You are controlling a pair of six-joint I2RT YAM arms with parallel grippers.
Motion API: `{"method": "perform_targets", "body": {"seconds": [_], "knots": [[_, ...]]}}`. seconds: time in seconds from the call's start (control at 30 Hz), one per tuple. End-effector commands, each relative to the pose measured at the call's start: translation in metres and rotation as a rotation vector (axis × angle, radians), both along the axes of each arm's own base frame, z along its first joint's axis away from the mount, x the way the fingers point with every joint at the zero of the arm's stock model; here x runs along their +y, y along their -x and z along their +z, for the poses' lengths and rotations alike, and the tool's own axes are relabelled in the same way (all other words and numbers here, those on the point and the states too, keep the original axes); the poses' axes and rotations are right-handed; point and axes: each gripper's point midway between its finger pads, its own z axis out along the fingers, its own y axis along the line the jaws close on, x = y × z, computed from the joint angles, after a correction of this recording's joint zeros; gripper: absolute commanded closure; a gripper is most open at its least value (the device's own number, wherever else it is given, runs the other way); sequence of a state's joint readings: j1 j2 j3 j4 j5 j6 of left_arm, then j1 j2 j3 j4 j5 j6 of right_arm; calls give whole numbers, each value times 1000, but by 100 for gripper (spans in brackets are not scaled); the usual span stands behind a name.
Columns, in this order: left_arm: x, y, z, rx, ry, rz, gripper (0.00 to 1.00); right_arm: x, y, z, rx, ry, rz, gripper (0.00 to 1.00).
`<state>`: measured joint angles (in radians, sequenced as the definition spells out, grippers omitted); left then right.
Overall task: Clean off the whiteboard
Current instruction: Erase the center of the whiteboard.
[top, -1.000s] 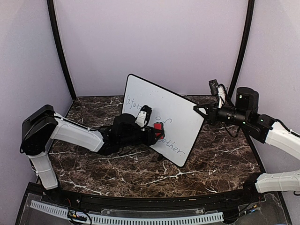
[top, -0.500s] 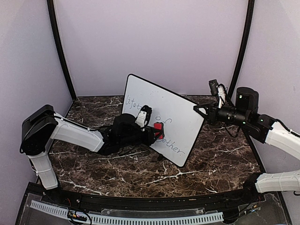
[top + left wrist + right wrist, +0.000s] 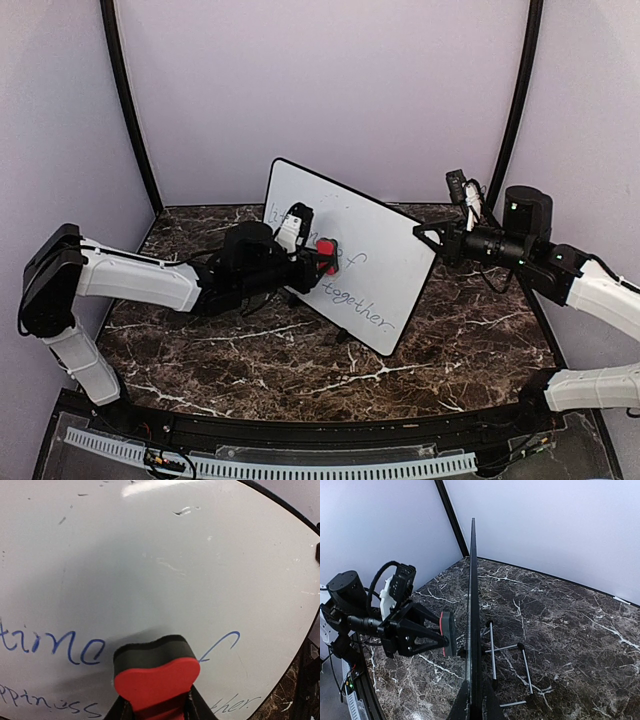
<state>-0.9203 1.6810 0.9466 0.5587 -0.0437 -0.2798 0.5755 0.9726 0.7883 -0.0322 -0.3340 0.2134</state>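
Where the left arm (image 3: 130, 280) reaches in low from the left edge over the dark marbled surface (image 3: 450, 340), its left jaws are closed on a red eraser (image 3: 328, 256). The fingers (image 3: 200, 710) pinch the red body from both sides. The eraser's dark felt side is turned to the board's face. It sits at or just off that face, and I cannot tell whether it actually touches.

The whiteboard (image 3: 370, 250) stands near the middle of the surface, propped almost upright with one rounded corner highest. It rests on a thin-legged stand (image 3: 492, 652) whose rods lie on the marble behind it. Blue handwriting runs across the board. From the left wrist view, "time" (image 3: 50, 647) sits just left of the eraser, a looped "f" (image 3: 222, 642) just right of it, and part of a word ending "ppiness" (image 3: 45, 702) lies below. From above, "together" (image 3: 360, 308) shows along the lower edge. The upper part of the board is blank apart from faint smudges.

At the board's right edge the right jaws are clamped shut on the thin rim, one finger (image 3: 460, 710) on each side of it. The right arm (image 3: 560, 265) stretches in from the right side.
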Motion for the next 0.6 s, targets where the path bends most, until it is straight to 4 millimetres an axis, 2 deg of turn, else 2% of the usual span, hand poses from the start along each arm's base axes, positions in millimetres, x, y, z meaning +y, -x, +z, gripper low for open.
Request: {"method": "perform_targets", "body": {"seconds": [0.0, 0.03, 0.07, 0.1, 0.13, 0.17, 0.23, 0.37, 0.57], "knots": [[43, -33, 37, -88, -57, 84, 70, 3, 11, -10, 2, 46, 43, 100], [49, -36, 35, -75, -79, 80, 70, 3, 10, -10, 2, 47, 43, 100], [62, -51, 42, -90, -86, 105, 70, 3, 10, -10, 4, 47, 41, 100], [65, -53, 37, -66, -110, 87, 70, 3, 9, -10, 5, 48, 40, 100], [76, -68, 45, -78, -115, 104, 71, 4, 9, -11, 8, 50, 40, 100], [80, -70, 42, -60, -138, 87, 71, 4, 9, -10, 8, 50, 43, 100], [95, -87, 50, -65, -167, 81, 71, 4, 8, -9, 8, 51, 42, 100], [110, -100, 34, -69, -316, 21, 70, 3, 6, -8, 10, 57, 25, 100], [131, -111, 30, -108, -354, 16, 70, 2, 3, -7, 27, 68, 10, 100]]}}
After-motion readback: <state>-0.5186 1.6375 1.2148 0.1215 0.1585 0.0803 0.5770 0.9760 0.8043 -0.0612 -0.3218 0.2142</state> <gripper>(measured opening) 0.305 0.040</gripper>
